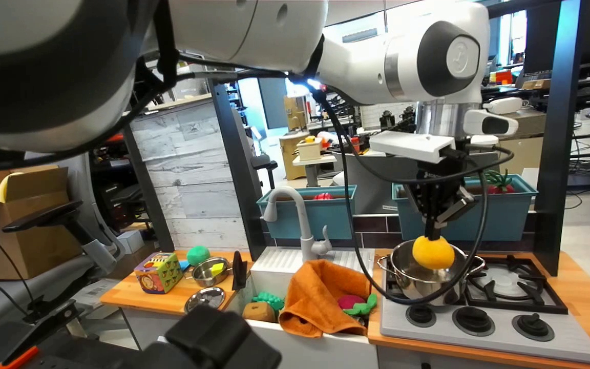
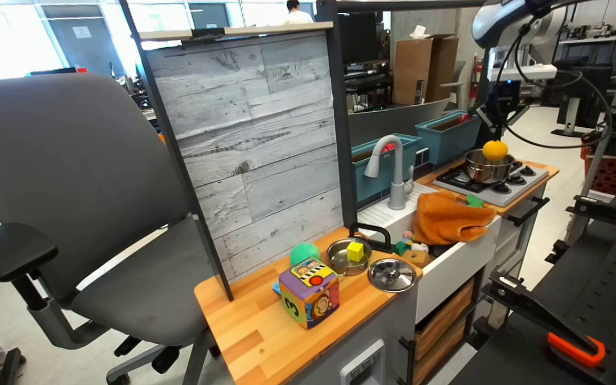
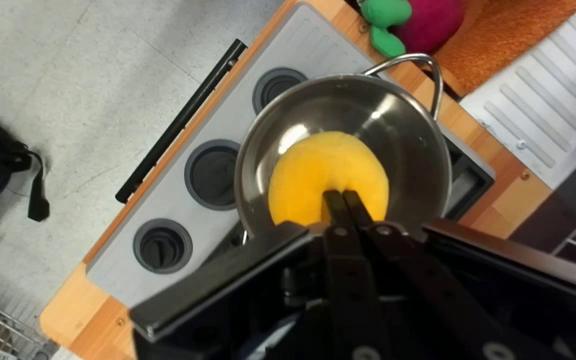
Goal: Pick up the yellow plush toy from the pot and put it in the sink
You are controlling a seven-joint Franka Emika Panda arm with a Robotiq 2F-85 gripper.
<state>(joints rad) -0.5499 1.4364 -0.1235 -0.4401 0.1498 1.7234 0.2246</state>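
Observation:
The yellow plush toy (image 1: 433, 252) hangs from my gripper (image 1: 432, 233) at the mouth of the steel pot (image 1: 414, 282). In an exterior view the toy (image 2: 495, 151) shows mostly above the rim of the pot (image 2: 485, 172). In the wrist view my fingertips (image 3: 343, 193) are close together and pinch the top of the toy (image 3: 313, 170), over the inside of the pot (image 3: 413, 135). The whitish sink (image 1: 320, 348) with its grey faucet (image 1: 302, 215) is beside the stove. It also shows in an exterior view (image 2: 455, 270).
An orange cloth (image 1: 308, 297) drapes over the sink's stove-side edge. Toy foods, including a purple-green one (image 1: 351, 302), lie in the sink. Teal tubs (image 1: 500, 220) stand behind the counter. A loose black cable (image 1: 349, 215) loops in front of the pot. Stove knobs (image 1: 473, 320) line the front.

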